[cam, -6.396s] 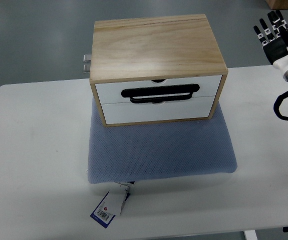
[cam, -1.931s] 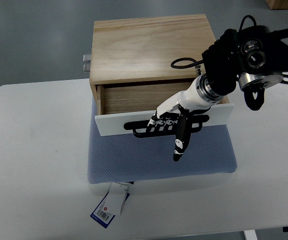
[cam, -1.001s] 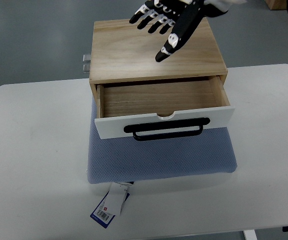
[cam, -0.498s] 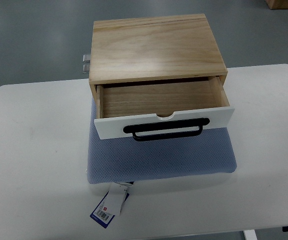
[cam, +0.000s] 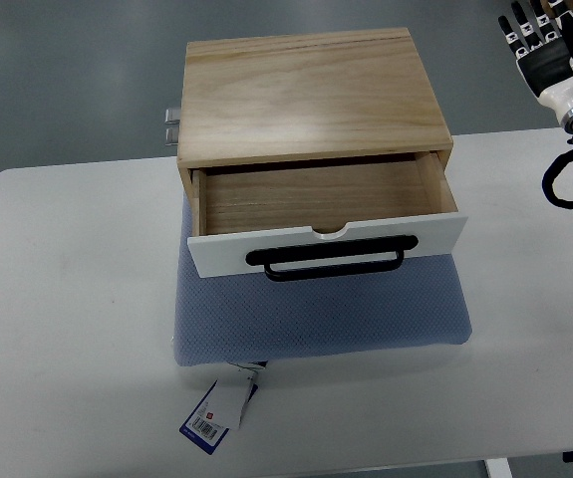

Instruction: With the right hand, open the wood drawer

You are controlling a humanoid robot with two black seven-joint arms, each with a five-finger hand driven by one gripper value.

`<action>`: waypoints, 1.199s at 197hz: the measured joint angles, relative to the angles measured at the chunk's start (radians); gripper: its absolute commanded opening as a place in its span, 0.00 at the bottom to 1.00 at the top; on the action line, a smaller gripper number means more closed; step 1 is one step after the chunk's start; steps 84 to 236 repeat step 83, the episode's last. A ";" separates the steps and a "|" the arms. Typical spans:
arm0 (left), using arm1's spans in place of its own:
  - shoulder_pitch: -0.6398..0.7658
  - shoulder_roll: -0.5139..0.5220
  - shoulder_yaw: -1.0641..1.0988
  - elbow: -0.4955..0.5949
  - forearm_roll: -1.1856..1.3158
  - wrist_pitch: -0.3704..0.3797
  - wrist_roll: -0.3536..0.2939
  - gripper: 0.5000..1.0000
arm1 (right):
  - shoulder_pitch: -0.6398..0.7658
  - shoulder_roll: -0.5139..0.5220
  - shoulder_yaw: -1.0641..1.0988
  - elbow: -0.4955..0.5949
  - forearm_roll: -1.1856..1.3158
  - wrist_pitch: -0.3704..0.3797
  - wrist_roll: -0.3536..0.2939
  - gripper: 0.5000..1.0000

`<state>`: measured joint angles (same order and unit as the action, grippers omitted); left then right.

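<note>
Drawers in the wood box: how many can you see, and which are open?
1 for certain: the top drawer is pulled out over the blue pad, empty, with a black handle on its white front. Any lower drawer would be hidden behind that front. The right hand is raised at the far right.

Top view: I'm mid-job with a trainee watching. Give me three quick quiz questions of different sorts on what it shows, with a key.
1. True or false: the top drawer of the wooden box is pulled out and holds nothing.
2. Where is the right hand? A) gripping the black handle B) raised at the upper right corner, away from the box C) flat on the blue cushion
3. Fill in: a paper tag lies on the white table at the cushion's front ____ corner.

Key: 1 true; 2 B; 3 left.
</note>
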<state>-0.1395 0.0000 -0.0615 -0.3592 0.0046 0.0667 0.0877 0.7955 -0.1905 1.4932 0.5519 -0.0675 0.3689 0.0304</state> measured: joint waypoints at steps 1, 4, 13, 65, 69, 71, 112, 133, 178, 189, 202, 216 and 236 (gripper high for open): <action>0.000 0.000 0.000 0.000 0.000 0.000 0.000 1.00 | -0.001 0.001 0.001 -0.001 0.000 0.001 0.001 0.89; 0.000 0.000 0.000 0.000 0.000 0.000 0.000 1.00 | -0.003 0.005 0.003 -0.004 0.000 0.004 0.003 0.89; 0.000 0.000 0.000 0.000 0.000 0.001 0.000 1.00 | -0.007 0.015 0.006 -0.009 0.000 0.014 0.012 0.89; 0.000 0.000 0.000 -0.003 0.000 0.001 0.000 1.00 | -0.035 0.037 0.008 -0.015 -0.010 0.054 0.026 0.89; 0.000 0.000 0.000 -0.003 0.000 0.001 0.000 1.00 | -0.035 0.039 0.007 -0.015 -0.011 0.054 0.027 0.89; 0.000 0.000 0.000 -0.003 0.000 0.001 0.001 1.00 | -0.035 0.040 0.007 -0.015 -0.011 0.054 0.027 0.89; 0.000 0.000 0.000 -0.003 0.000 0.001 0.001 1.00 | -0.036 0.046 0.004 -0.015 -0.014 0.054 0.027 0.89; 0.000 0.000 0.000 -0.003 0.000 0.001 0.001 1.00 | -0.036 0.046 0.004 -0.015 -0.014 0.054 0.027 0.89; 0.000 0.000 0.000 -0.003 0.000 0.001 0.001 1.00 | -0.036 0.046 0.004 -0.015 -0.014 0.054 0.027 0.89; 0.000 0.000 0.000 -0.003 0.000 0.001 0.001 1.00 | -0.036 0.046 0.004 -0.015 -0.014 0.054 0.027 0.89; 0.000 0.000 0.000 -0.003 0.000 0.001 0.001 1.00 | -0.036 0.046 0.004 -0.015 -0.014 0.054 0.027 0.89; 0.000 0.000 0.000 -0.003 0.000 0.001 0.001 1.00 | -0.036 0.046 0.004 -0.015 -0.014 0.054 0.027 0.89; 0.000 0.000 0.000 -0.003 0.000 0.001 0.001 1.00 | -0.036 0.046 0.004 -0.015 -0.014 0.054 0.027 0.89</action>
